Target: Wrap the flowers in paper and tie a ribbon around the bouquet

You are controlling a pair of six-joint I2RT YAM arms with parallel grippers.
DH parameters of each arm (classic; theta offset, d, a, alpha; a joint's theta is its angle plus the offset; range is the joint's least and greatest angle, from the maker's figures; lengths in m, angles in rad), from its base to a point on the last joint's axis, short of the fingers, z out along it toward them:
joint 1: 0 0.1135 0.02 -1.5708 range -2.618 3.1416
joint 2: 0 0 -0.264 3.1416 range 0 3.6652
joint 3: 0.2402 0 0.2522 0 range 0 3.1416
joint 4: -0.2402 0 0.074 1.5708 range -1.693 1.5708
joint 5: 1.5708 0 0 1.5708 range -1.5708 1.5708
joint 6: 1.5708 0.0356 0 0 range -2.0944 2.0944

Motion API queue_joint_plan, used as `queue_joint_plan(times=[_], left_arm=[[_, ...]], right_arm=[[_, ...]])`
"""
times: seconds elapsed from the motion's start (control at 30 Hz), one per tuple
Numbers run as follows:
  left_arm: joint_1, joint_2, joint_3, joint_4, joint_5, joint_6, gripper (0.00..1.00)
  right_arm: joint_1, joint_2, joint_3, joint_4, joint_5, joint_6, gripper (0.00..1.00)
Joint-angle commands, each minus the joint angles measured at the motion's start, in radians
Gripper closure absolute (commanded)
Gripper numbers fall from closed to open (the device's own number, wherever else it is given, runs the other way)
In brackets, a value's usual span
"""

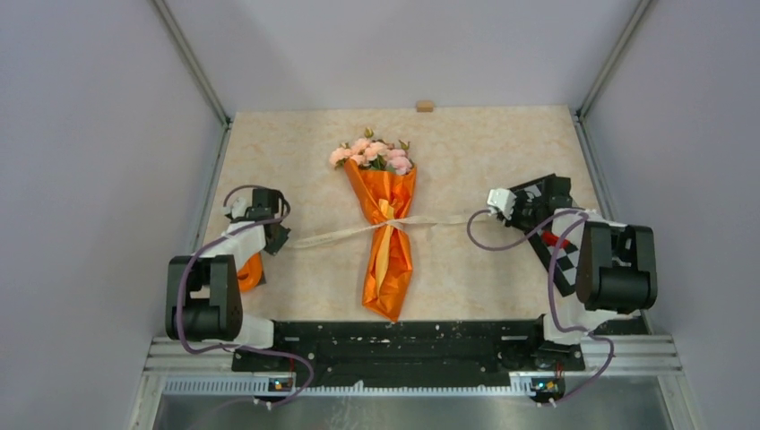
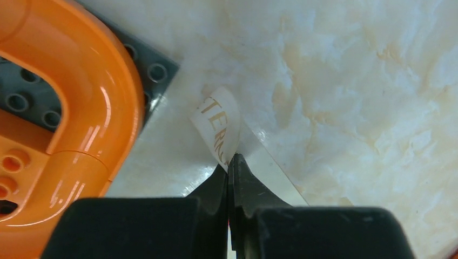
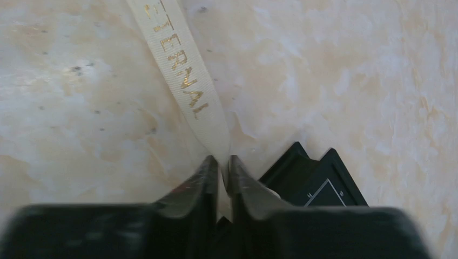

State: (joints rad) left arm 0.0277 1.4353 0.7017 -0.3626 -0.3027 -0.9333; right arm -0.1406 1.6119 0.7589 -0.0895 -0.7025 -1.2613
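Paper (image 1: 387,260): glossy bright orange, crinkled, light catching along the folds.
Ribbon (image 3: 183,86): cream woven cloth with a soft sheen and gold printed lettering.
Flowers (image 1: 372,154): pale pink blooms, matt; material can't be told.
Table (image 1: 502,152): smooth beige marble-patterned top with a low sheen.
Curved orange piece (image 2: 102,97): hard plastic, high gloss.
Studded plate (image 2: 27,100) under it: grey plastic, matt.
Left gripper fingers (image 2: 251,189): black, smooth, faintly scuffed.
Rail (image 1: 412,383) at near edge: bare ribbed metal.
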Motion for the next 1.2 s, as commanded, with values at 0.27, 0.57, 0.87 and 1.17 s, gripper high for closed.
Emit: queue_joint_plan(times=[0.27, 0.57, 0.87, 1.17], left_arm=[[-0.124, -0.035, 0.005, -0.045, 0.039, 0.103, 1.0], [-0.134, -0.049, 0.0, -0.026, 0.045, 0.124, 1.0], [-0.134, -0.092, -0.012, -0.028, 0.029, 0.129, 1.0], [-0.134, -0.093, -0.007, -0.044, -0.024, 0.119, 1.0]], right_arm=[[0.19, -0.266, -0.073, -0.081, -0.014, -0.208, 0.26], [0.493, -0.257, -0.06, 0.051, -0.062, 0.069, 0.19], [0.601, 0.076, 0.13, 0.185, 0.061, 0.301, 0.28], [0.639, 0.135, 0.164, 0.224, 0.175, 0.33, 0.9]])
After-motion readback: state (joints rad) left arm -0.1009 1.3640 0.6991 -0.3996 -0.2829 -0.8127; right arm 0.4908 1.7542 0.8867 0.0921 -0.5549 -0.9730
